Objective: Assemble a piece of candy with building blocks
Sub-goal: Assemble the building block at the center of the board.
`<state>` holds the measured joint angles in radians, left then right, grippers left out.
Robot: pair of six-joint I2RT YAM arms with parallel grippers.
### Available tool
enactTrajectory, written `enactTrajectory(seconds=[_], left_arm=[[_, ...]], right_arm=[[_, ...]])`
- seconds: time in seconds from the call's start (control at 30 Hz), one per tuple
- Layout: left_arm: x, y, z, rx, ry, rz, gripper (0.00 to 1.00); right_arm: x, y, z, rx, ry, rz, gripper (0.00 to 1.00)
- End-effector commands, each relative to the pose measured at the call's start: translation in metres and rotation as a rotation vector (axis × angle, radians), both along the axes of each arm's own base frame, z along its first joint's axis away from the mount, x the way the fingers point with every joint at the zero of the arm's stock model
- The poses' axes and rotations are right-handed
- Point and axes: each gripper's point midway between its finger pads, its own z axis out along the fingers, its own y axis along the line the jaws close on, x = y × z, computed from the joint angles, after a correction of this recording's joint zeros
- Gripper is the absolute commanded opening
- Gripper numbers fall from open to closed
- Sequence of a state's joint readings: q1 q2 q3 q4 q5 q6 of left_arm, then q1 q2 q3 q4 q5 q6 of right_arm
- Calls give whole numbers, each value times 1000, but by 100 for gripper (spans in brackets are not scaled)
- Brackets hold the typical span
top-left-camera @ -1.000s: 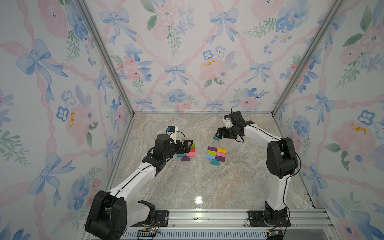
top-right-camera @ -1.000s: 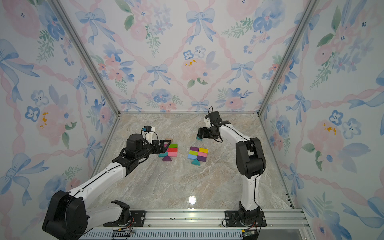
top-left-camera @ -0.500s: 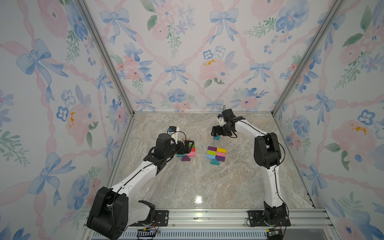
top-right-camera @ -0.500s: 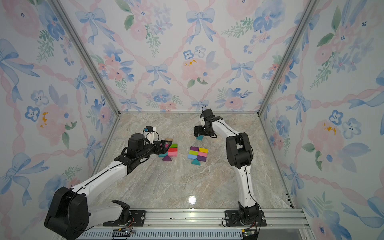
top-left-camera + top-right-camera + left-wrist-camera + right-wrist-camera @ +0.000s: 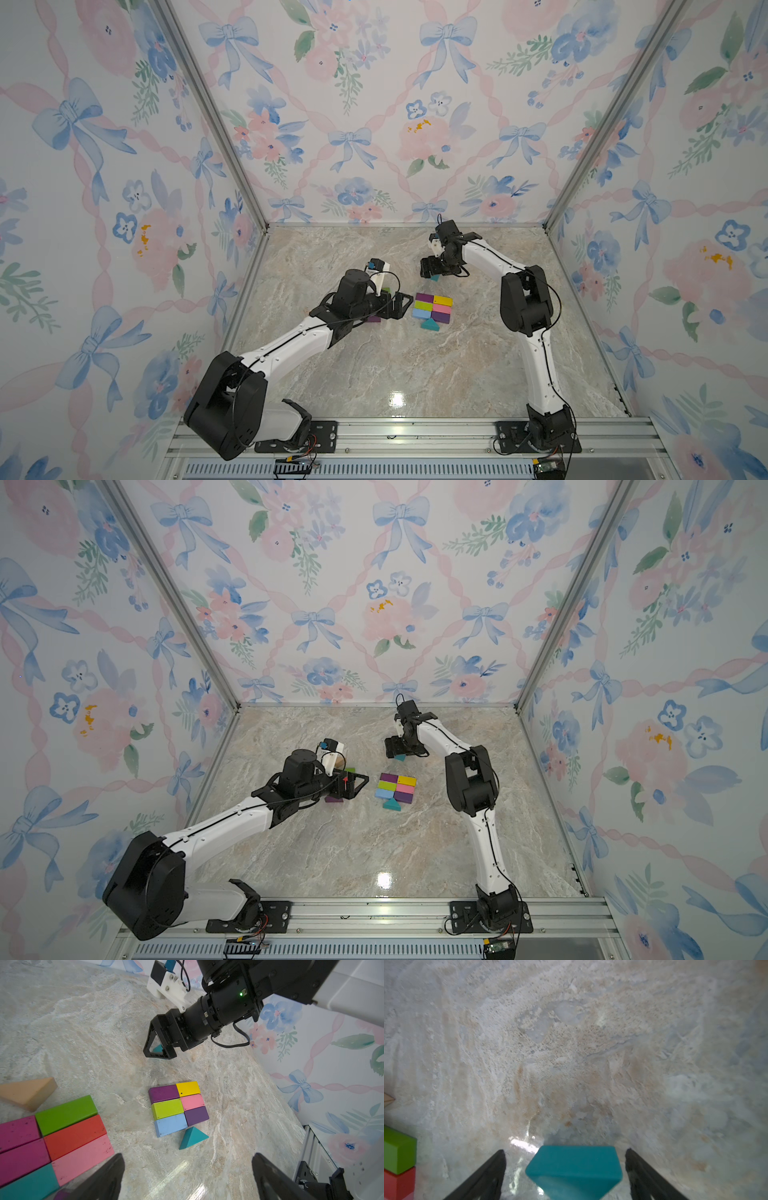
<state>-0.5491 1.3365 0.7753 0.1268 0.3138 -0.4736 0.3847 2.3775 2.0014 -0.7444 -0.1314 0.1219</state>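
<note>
Loose teal prism (image 5: pixel 574 1169) sits on the bench (image 5: pixel 415 374), near the candy body's purple/yellow end but not touching it.

Change: over the last sec the R claw (image 5: pixel 564 1151) swung in over it. It now straddles the prism w/ fingers spread, nothing gripped yet. Prob. means the pick is imminent. This wedge looks meant as the 2nd wrapper end, since the six-brick body (image 5: pixel 178 1106) already has a placed teal prism (image 5: pixel 192 1137) at its blue/purple end. L claw (image 5: pixel 188 1159) slid toward the body; it's spread wide and empty.

Views: only the R wrist cam shows clear gaps on both sides of the loose prism; both top views give just a sliver under the claw. L wrist cam shows the spare bricks (image 5: pixel 74 1136) and tan prism (image 5: pixel 29 1093), which the L arm mostly hides from above.
</note>
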Motion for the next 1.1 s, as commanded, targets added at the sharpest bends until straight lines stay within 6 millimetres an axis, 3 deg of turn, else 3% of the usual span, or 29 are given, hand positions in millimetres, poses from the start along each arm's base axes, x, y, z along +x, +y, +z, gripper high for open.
enactTrajectory(seconds=[0.0, 0.27, 0.7, 1.07], left_arm=[[1, 0, 1, 12, -12, -4, 98], [4, 1, -1, 18, -9, 9, 98], [5, 4, -5, 25, -2, 26, 98], [4, 2, -9, 30, -2, 8, 98]], right_arm=[[-4, 0, -12, -48, 31, 16, 88], [-4, 5, -18, -55, 41, 40, 79], [-11, 0, -18, -86, 51, 54, 45], [-38, 5, -3, -93, 12, 12, 42]])
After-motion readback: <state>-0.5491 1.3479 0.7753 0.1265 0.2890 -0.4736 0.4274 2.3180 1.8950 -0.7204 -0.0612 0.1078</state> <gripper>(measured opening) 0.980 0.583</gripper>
